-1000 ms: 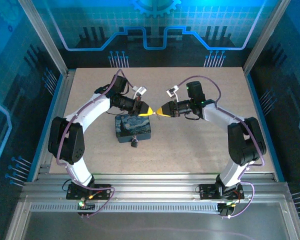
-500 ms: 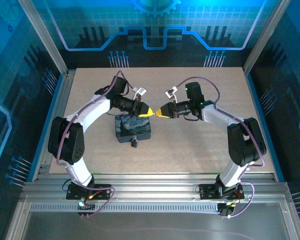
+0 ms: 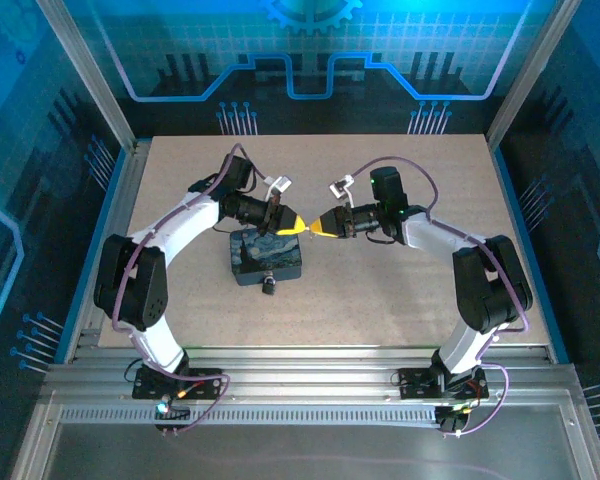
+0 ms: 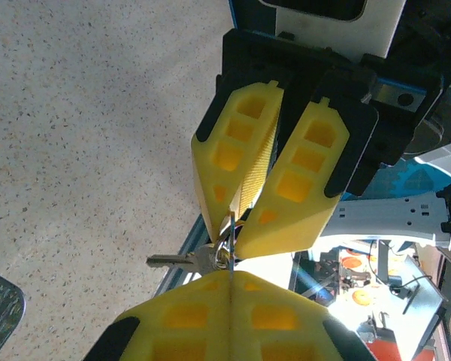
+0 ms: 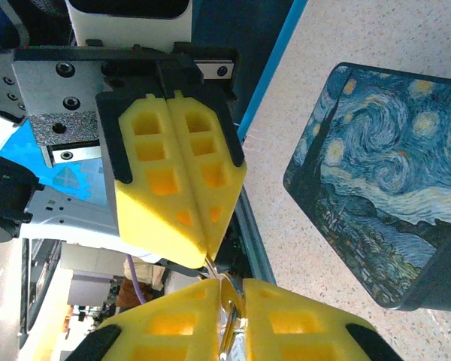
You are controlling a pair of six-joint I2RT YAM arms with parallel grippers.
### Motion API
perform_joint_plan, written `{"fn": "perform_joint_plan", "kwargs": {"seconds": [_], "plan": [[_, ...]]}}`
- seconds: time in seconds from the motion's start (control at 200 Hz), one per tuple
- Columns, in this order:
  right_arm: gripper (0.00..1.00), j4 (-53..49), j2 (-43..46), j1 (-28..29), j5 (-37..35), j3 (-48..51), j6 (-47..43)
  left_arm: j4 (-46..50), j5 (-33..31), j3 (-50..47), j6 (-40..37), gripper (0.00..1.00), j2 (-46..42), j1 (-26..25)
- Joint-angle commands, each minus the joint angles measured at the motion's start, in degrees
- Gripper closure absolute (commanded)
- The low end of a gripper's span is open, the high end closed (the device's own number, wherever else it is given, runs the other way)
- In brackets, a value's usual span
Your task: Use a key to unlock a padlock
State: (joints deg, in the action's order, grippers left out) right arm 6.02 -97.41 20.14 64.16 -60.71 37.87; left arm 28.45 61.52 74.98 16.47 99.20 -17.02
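You're looking at two arms, two claws, one blue swirl-print box, one padlock and one key that I'm able to count. The padlock is sitting on the table at the box's 6 o'clock, just beside its near edge and well apart from both claws. The claws are meeting tip to tip above the box's 1 o'clock corner. The left claw is pinching fully closed, holding the key by a thin metal edge at its ring. In the left wrist view the blade is sticking out toward 9 o'clock. The right claw is sitting narrow, its fingers making a slim V with the tips flanking that same metal edge. I'm not seeing enough to tell whether it's actually clamping.
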Motion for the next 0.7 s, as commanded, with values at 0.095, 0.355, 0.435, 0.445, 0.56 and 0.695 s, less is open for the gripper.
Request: {"fn": "perform_joint_plan", "kwargs": {"seconds": [0.095, 0.355, 0.435, 0.445, 0.56, 0.695], "plan": [[0.94, 5.63, 0.77, 0.93, 2.94, 1.1, 2.53, -2.61, 2.24, -1.46, 1.01, 1.0, -1.9, 0.32], [1.0, 9.1, 0.88, 0.91, 3.92, 2.52, 4.66, -3.61, 1.78, -2.36, 1.63, 1.0, -1.93, 0.61], [1.0, 9.12, 1.04, 0.82, 3.48, 2.9, 4.5, -3.88, 0.66, -2.47, 2.11, 1.0, -1.91, 1.08], [1.0, 9.1, 1.07, 0.81, 3.35, 2.95, 4.41, -3.91, 0.52, -2.47, 2.24, 1.0, -1.95, 1.14], [1.0, 6.8, 1.2, -0.31, 1.45, 3.27, 2.67, -3.6, -2.74, -2.34, 3.02, 0.76, -2.65, 1.94], [1.0, 6.14, 1.08, -2.06, 0.84, 4.17, 2.31, -1.82, -8.91, -2.21, 4.07, 0.53, -4.4, 2.9]]}}
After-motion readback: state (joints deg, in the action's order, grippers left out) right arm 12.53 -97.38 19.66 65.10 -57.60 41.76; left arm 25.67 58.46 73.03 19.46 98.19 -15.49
